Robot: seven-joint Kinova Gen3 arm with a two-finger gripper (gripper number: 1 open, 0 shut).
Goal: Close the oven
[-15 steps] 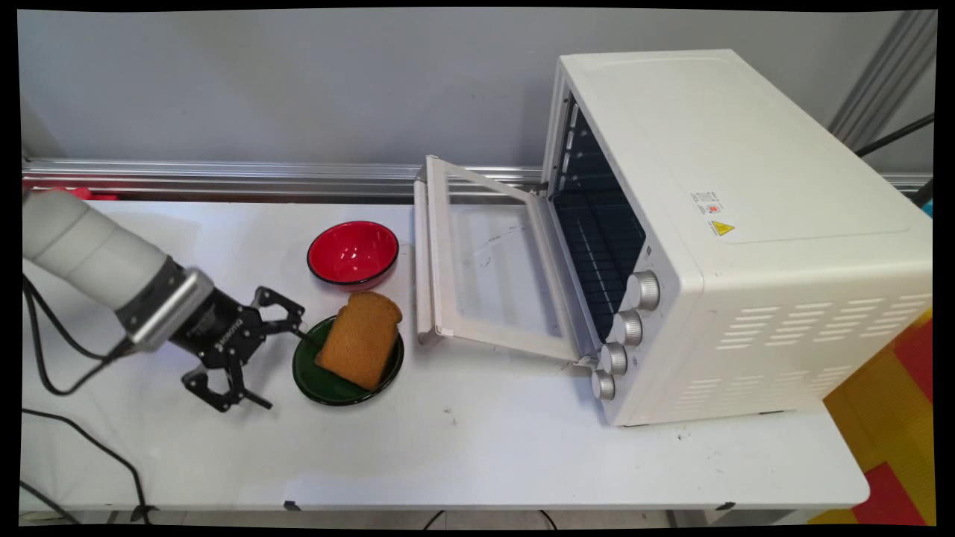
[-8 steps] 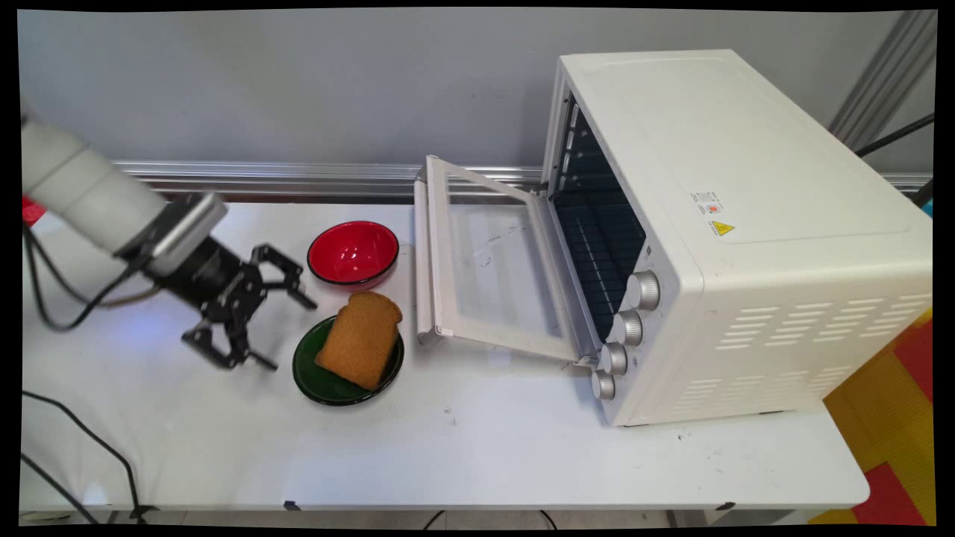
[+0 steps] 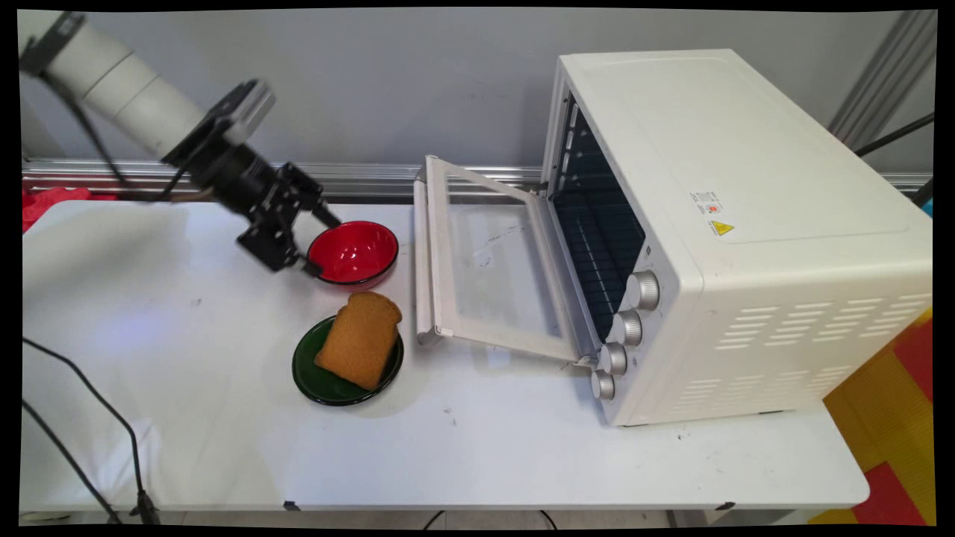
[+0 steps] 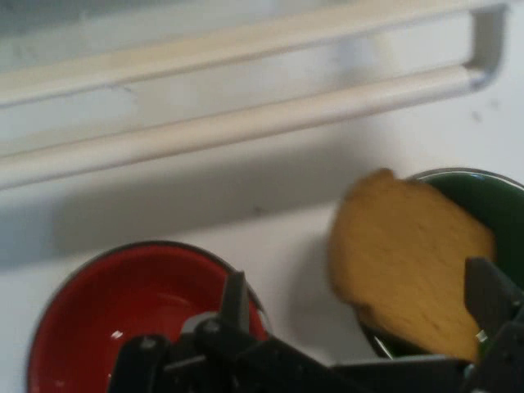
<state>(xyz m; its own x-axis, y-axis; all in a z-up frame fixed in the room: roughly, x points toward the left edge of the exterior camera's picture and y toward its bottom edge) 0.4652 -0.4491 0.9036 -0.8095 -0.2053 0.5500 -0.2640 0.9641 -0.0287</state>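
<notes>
I see the gripper raised above the table, just left of the red bowl, jaws apart and holding nothing. In front of the red bowl, the green plate carries a toast slice leaning over its rim. Right of the red bowl stands the white toaster oven, its glass door folded down open.

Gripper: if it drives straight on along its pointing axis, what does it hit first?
Probably the red bowl: the open gripper hangs raised at its left rim, aimed down-right. Depth is unclear; the toast sits off-axis.
</notes>
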